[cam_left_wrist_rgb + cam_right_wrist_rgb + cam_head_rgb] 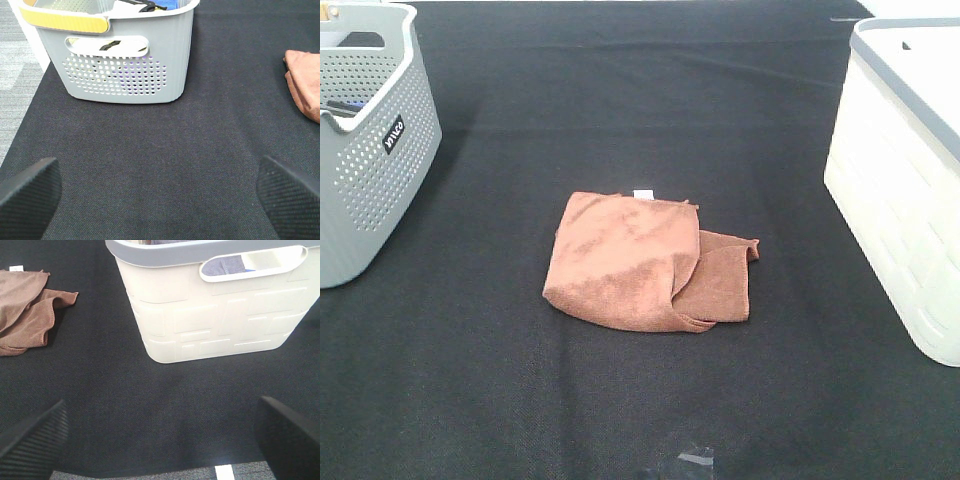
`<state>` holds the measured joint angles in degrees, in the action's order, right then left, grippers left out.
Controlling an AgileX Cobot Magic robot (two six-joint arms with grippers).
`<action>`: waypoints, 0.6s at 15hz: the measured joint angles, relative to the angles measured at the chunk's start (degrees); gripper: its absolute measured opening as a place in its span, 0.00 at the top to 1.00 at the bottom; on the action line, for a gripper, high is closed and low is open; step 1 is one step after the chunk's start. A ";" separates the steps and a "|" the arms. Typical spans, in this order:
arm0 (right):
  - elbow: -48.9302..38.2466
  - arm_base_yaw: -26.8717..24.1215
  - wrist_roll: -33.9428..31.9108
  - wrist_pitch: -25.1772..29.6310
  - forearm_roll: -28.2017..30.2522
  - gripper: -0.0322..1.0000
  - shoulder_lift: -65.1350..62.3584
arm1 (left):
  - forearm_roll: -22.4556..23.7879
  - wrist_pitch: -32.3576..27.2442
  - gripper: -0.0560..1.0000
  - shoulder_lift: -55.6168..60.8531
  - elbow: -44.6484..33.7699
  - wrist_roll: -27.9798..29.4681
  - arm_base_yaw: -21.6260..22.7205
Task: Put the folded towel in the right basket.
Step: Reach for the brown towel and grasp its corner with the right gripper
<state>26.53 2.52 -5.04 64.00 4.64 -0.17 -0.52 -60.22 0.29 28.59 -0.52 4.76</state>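
A folded brown towel [640, 262] lies on the black cloth in the middle of the table; its edge shows in the left wrist view [305, 82] and in the right wrist view [27, 310]. The right basket [905, 180] is cream white with a grey rim, at the table's right; it also shows in the right wrist view [215, 305]. My left gripper [160, 200] is open and empty over bare cloth near the grey basket. My right gripper [165, 440] is open and empty over bare cloth in front of the cream basket. Neither arm shows in the exterior view.
A grey perforated basket [365, 140] stands at the left, holding several items [135, 6]. The black table cover [640, 100] spans the table. Grey floor shows past the cloth's edge in the left wrist view [15, 55].
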 joint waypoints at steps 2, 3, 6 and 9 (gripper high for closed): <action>0.00 0.00 0.00 0.00 0.00 0.03 0.00 | 0.00 0.00 0.01 0.00 0.00 0.00 0.00; 0.00 0.00 0.00 0.00 0.00 0.03 0.00 | 0.00 0.00 0.01 0.00 0.00 0.00 0.00; 0.00 0.00 0.00 0.00 0.00 0.03 0.00 | 0.00 0.00 0.01 0.00 0.00 0.00 0.00; 0.00 0.00 0.00 0.00 0.00 0.03 0.00 | 0.00 0.00 0.01 0.00 0.00 0.00 0.00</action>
<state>26.53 2.52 -5.04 64.00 4.64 -0.17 -0.52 -60.22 0.29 28.59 -0.52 4.76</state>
